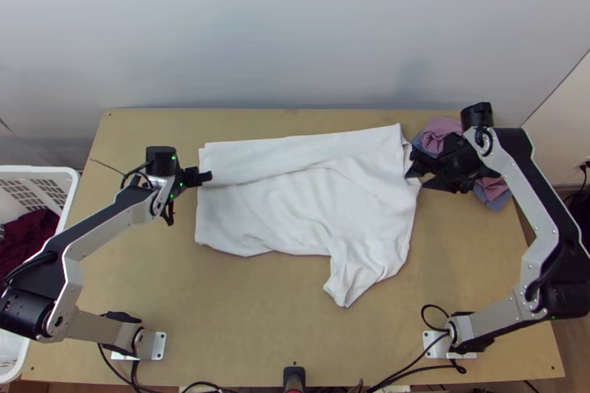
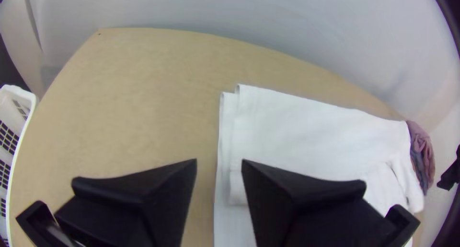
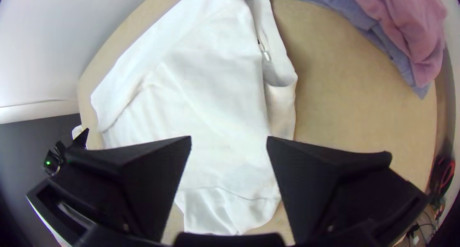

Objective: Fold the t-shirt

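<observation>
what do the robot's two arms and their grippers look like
Both arms have silver-grey links, black joints, black cables and small green lights. The left gripper and right gripper each have two wide, flat black fingers.

In the top view we see the white t-shirt [image 1: 302, 209] lying across the middle of the frame, its upper side folded over in a long strip, a rumpled sleeve [image 1: 352, 279] poking down right of centre
</observation>
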You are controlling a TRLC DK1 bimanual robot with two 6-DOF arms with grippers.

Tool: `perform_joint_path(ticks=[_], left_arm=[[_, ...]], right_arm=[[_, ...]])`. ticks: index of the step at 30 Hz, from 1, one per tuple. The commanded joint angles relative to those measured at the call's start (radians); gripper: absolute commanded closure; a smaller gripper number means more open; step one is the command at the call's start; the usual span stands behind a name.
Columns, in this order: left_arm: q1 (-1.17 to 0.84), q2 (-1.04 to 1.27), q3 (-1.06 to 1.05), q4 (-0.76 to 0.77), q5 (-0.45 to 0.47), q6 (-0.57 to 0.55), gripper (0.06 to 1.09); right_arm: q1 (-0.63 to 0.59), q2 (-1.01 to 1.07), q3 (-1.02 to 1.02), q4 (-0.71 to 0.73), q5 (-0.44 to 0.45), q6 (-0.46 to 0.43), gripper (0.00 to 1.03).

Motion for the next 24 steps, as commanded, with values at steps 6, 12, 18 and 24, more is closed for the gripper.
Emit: perform_joint_path(ticks=[6, 12, 18, 24], left_arm=[[-0.023, -0.091, 0.197, -0.351, 0.056, -0.091, 0.28], [-0.061, -0.201, 0.246, -0.741, 0.136, -0.097, 0.28], [-0.104, -0.299, 0.123, -0.962, 0.157, -0.070, 0.28], [-0.155, -0.387, -0.068, -0.840, 0.146, -0.066, 0.28]], right_arm=[[0.047, -0.167, 0.032, 0.076, 0.019, 0.076, 0.04], [0.088, -0.254, 0.029, 0.103, 0.019, 0.091, 0.04], [0.102, -0.329, -0.043, 0.103, 0.016, 0.112, 0.04], [0.174, -0.395, -0.135, 0.103, -0.007, 0.126, 0.04]])
